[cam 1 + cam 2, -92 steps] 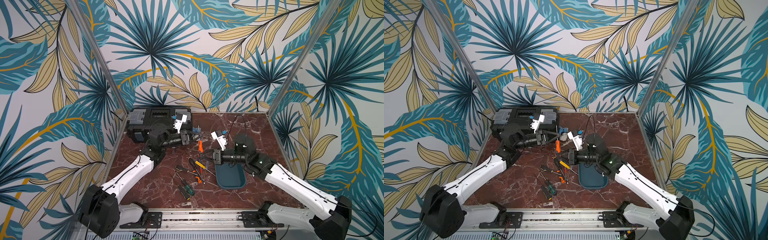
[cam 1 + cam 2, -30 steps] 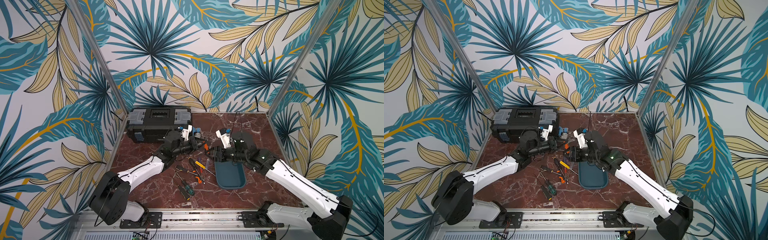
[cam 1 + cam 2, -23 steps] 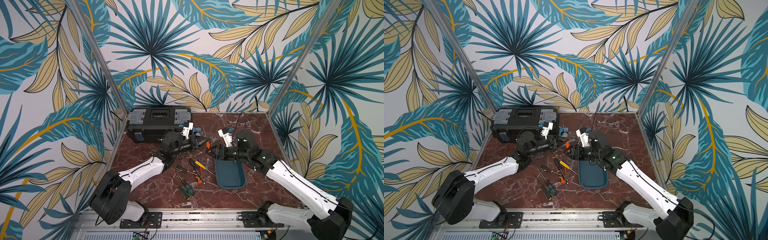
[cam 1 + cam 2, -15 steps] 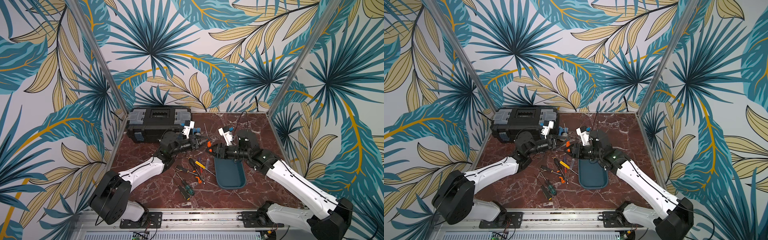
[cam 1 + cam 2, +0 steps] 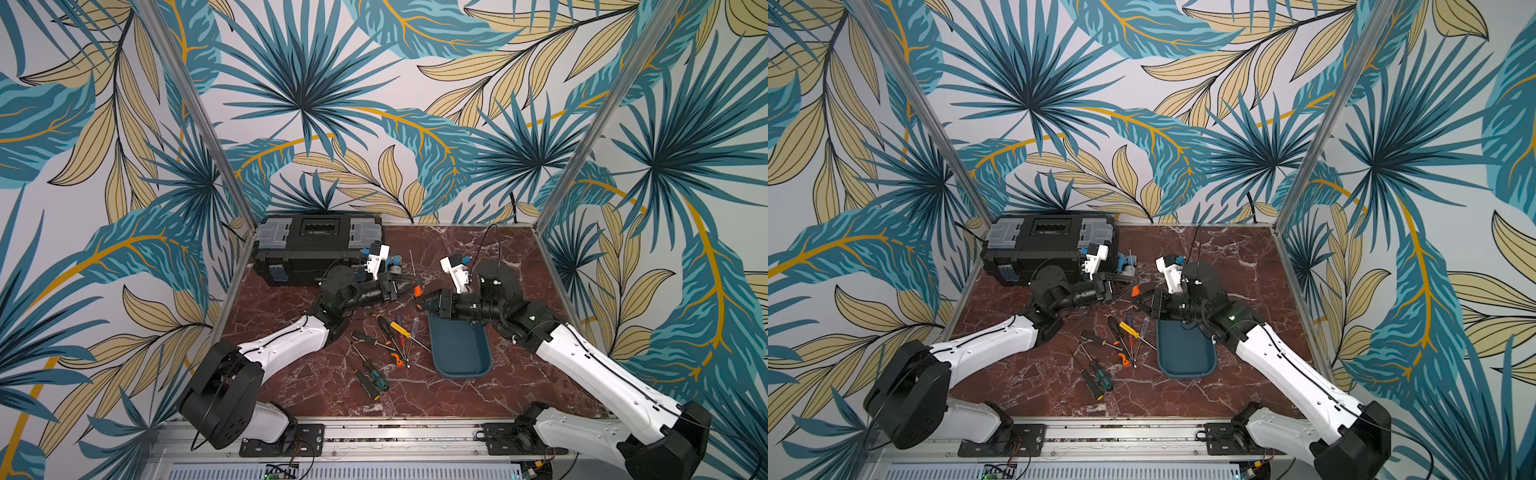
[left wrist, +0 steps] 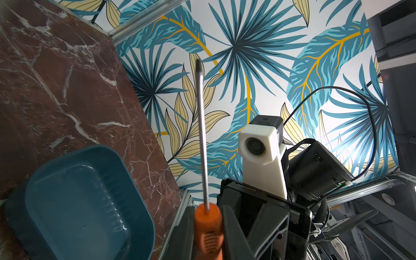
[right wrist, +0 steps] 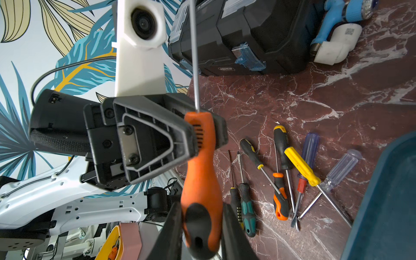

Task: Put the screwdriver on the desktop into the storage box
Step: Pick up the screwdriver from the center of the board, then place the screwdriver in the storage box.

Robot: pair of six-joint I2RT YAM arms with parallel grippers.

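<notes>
The left gripper (image 5: 406, 287) is clamping the orange screwdriver (image 7: 201, 180) near its shaft, the right gripper (image 5: 424, 300) is pinching its butt, both narrow, above the desktop (image 5: 415, 395) just beyond the storage box (image 5: 459, 351)

Items as I read them from my feeds:
- desktop (image 5: 457, 257): marble-patterned, smooth, faint sheen.
- storage box (image 6: 90, 202): teal plastic, smooth, glossy inside.
- screwdriver (image 7: 200, 171): matt orange handle, ribbed near the shaft, black butt patch. The shaft is bare bright metal.
- toolbox (image 5: 316, 249): matt black plastic with grey translucent lid panels.
- clear-handled driver (image 7: 342, 166): transparent plastic.
- yellow-handled driver (image 7: 301, 166): glossy plastic.
- camera mount (image 6: 261, 144): I note matt white plastic.
</notes>
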